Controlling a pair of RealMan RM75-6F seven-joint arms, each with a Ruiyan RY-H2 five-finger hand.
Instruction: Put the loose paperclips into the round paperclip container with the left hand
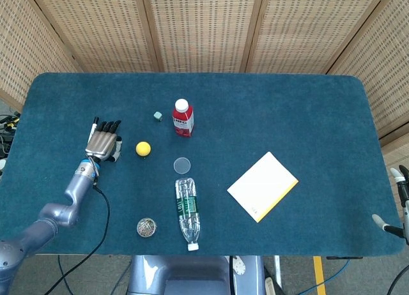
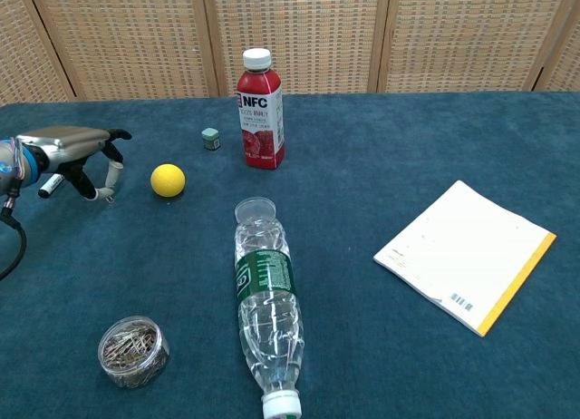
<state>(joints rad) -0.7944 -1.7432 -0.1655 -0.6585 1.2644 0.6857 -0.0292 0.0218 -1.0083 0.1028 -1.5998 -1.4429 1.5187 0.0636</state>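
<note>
Overhead, woven-cane screens (image 1: 204, 27) back a teal felt table (image 1: 307, 116); left hand (image 2: 77, 147) closing slightly.

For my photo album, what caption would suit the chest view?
Left hand hovers beside yellow ball, far from the paperclip container.
</note>
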